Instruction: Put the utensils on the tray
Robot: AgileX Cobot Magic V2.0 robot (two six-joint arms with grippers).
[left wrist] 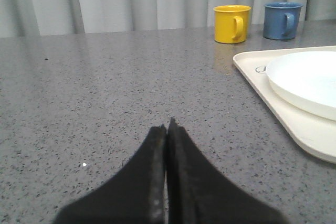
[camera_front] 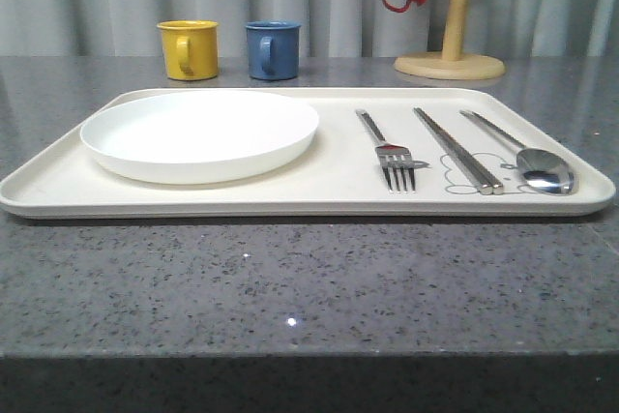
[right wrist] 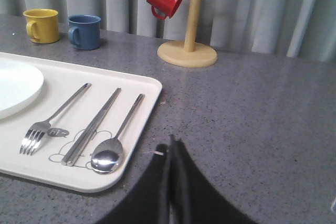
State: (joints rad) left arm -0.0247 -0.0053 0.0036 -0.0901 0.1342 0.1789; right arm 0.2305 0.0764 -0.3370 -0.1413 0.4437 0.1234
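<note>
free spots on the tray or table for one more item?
On the tray: the strip between plate and fork, and the front-left corner. Fork, chopsticks and spoon crowd its right end. Bare table lies in front.

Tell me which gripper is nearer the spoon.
Right. The right gripper sits just off the tray edge beside the spoon; the left gripper is beyond the tray's far, plate-side end.
</note>
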